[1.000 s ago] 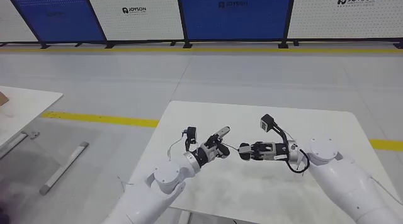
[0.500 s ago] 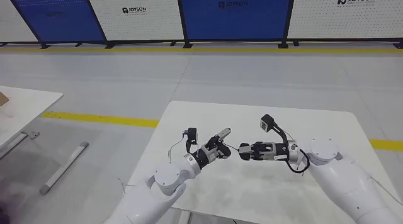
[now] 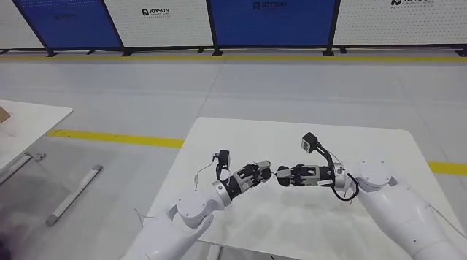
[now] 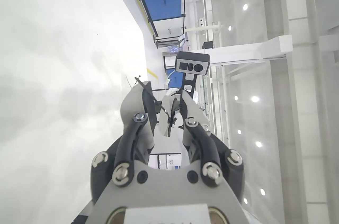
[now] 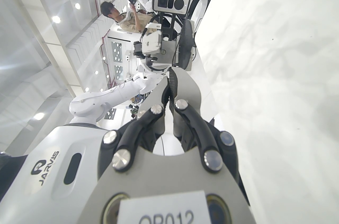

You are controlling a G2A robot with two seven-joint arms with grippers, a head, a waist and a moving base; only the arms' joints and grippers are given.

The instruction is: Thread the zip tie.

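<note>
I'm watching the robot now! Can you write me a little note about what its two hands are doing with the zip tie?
Left gripper: open, tip to tip with the right one above the table.
Right gripper: shut on the zip tie.
Zip tie: a thin black strip in the air, running from the right gripper's tips across one left finger pad.
Done: the tie is off the table and both grippers meet at it.
Left: push the tail through the head. No closed loop shows, and the head is too small to tell more.
</note>
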